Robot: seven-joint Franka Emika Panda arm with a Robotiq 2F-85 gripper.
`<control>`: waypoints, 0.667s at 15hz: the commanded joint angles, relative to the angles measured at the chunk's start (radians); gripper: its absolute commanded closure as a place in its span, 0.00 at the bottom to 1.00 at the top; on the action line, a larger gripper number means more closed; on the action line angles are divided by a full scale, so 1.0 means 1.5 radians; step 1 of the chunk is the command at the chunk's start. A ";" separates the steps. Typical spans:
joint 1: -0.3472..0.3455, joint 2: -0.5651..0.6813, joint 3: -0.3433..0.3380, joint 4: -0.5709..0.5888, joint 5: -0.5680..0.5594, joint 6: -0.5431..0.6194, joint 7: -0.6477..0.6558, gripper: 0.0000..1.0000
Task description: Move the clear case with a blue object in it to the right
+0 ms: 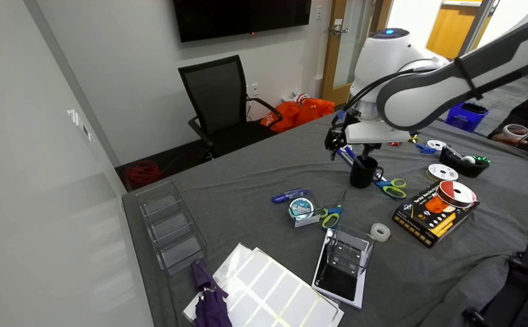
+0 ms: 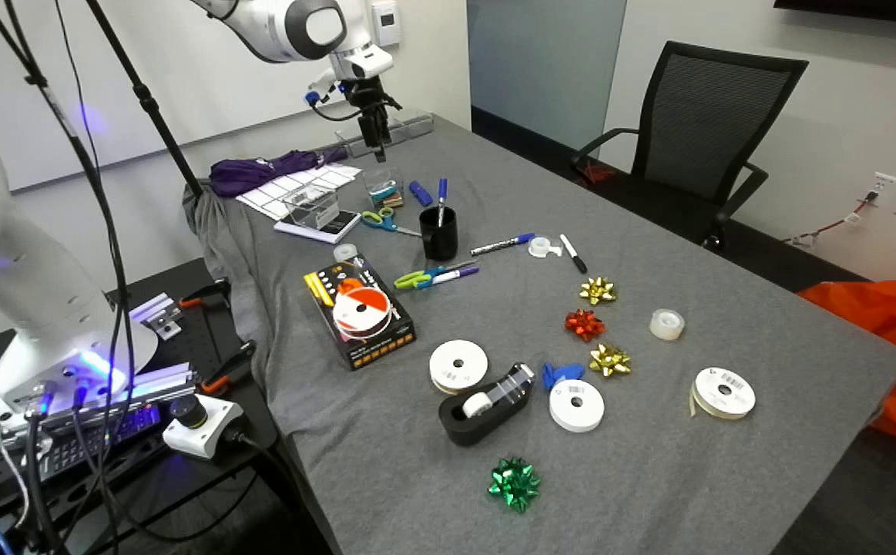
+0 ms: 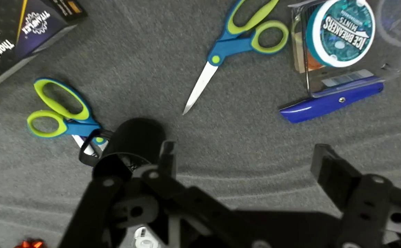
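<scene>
The clear case is an open transparent plastic box holding a round teal mint container and a small tan item. It lies at the upper right of the wrist view, cut off by the top edge. The case also shows in both exterior views, mid-table and at the back. My gripper is open, with only grey cloth seen between its fingers. It hangs above the table, apart from the case. In an exterior view the gripper appears above and beside the black mug.
The black mug with pens stands by the left finger. A blue knife lies against the case, and scissors lie beside it. A flat clear case with dark contents, a black box and a compartment tray are around.
</scene>
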 commanded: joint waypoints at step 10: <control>0.105 0.149 -0.091 0.062 -0.113 0.091 -0.069 0.00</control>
